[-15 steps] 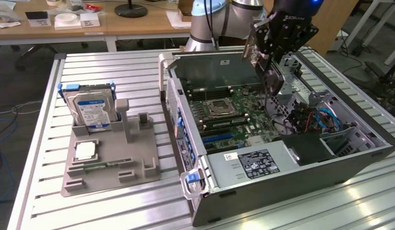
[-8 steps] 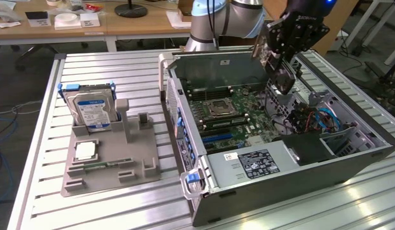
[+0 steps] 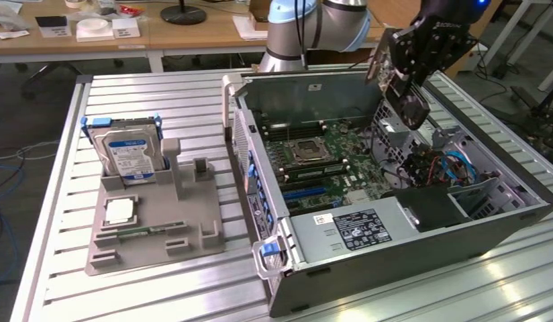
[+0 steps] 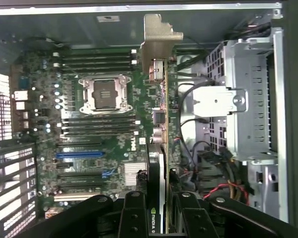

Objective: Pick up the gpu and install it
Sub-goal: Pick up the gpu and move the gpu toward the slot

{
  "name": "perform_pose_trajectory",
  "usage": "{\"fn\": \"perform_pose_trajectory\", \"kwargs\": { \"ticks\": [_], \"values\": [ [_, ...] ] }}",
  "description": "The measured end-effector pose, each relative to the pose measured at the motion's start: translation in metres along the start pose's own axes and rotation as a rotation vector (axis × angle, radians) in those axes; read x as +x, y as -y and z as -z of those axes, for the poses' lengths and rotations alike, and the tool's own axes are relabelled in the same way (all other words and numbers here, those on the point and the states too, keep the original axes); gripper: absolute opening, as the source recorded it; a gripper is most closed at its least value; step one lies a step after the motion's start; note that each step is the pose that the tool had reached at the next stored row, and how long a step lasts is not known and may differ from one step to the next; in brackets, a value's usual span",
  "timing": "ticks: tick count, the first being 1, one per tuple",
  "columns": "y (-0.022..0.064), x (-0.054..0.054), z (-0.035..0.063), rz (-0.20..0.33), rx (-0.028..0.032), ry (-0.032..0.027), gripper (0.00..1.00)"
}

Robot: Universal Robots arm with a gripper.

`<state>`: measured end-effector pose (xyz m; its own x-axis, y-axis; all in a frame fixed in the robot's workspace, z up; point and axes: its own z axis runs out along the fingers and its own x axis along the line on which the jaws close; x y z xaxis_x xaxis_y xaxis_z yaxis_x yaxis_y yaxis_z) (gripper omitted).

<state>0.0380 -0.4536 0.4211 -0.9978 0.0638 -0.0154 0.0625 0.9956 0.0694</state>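
Pincer point(image 3: 409, 82) is clamped on the gpu point(image 3: 413, 106), jaws closed on the card's upper edge. The card hangs on edge in the air over the open computer case point(image 3: 393, 268), above the part of the case nearest the desk's point(image 3: 151, 94) far edge. In the wrist view the gpu point(image 4: 162, 114) shows edge-on between the pincer point(image 4: 159, 215) fingers, its pale bracket point(image 4: 156, 34) leading, over the motherboard's point(image 4: 99, 124) margin beside the drive cage point(image 4: 248, 99). The blue slot point(image 4: 79, 154) and the black ones by it lie to one side, and the card seems to run across them, not along. Your aim, as I judge it: turn the wrist until the card lies parallel to a slot and the bracket faces the case's rear wall. Hold it vertical, stay clear of the loose cables point(image 4: 223, 191), and descend slowly.
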Motion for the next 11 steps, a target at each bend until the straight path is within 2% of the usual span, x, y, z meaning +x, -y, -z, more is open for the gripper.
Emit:
{"fn": "perform_pose_trajectory", "kwargs": {
  "ticks": [2, 7, 11],
  "values": [
    [-0.0003, -0.003, -0.0001, 0.000, -0.0001, 0.0001, 0.27],
    [-0.0003, -0.004, -0.0001, 0.000, 0.0000, 0.0000, 0.27],
    [-0.0008, -0.012, -0.0002, 0.000, 0.0000, 0.0000, 0.27]
  ]
}}
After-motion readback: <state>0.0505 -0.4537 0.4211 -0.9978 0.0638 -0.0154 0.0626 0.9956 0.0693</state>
